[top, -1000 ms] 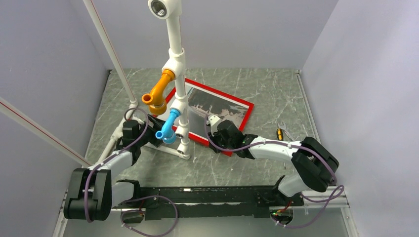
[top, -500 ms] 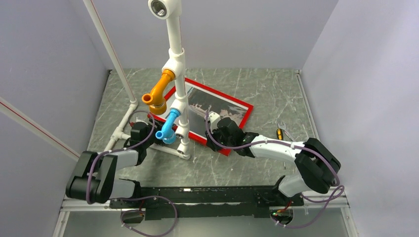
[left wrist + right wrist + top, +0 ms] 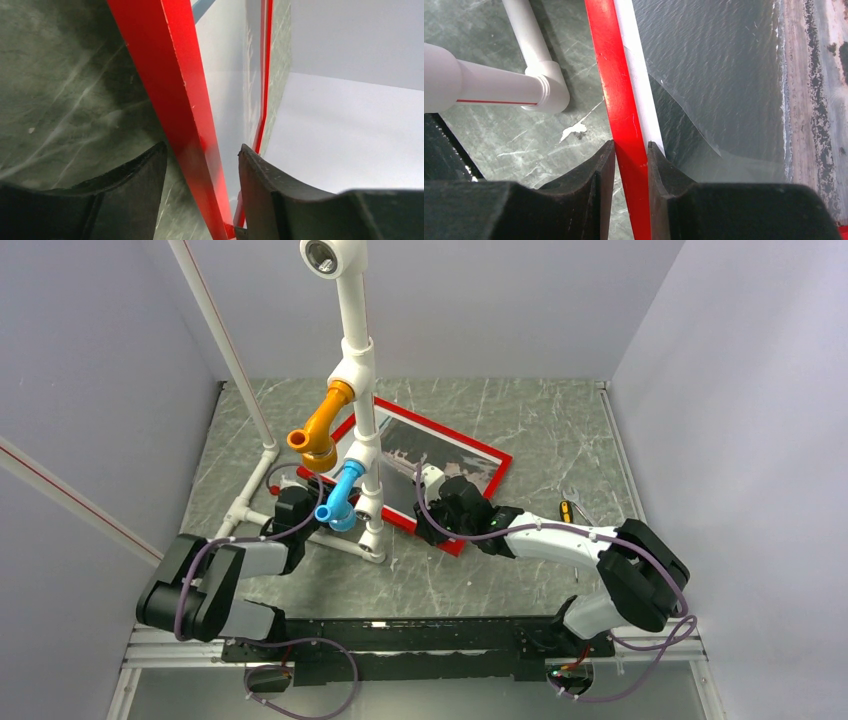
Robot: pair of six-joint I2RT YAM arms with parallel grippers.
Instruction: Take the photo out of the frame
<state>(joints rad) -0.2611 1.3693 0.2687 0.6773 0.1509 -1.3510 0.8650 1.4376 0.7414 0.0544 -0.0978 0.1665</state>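
Loc: frame (image 3: 450, 428) lying on table (image 3: 560, 420), photo (image 3: 450, 455) seated inside, face up. R pincer (image 3: 630, 150) clamped on red rail. L pincer (image 3: 200, 152) apart, straddling rail. Risks: rail twisted by uneven pull; photo creased; pipe stand (image 3: 357, 360) struck.

We're looking at a robotics lab cell, no question. Plain lavender walls (image 3: 90, 360) box in a green marbled worktop (image 3: 560, 430) on three sides, a purpose-built enclosure. The left arm (image 3: 250, 558) and the right arm (image 3: 560, 538), white and black, sit on a black rail (image 3: 420, 635) at the near edge. Left of centre stands a white pipe rig (image 3: 352, 320) with an orange fitting (image 3: 320, 425) and a blue fitting (image 3: 343, 495): test apparatus, not furniture.
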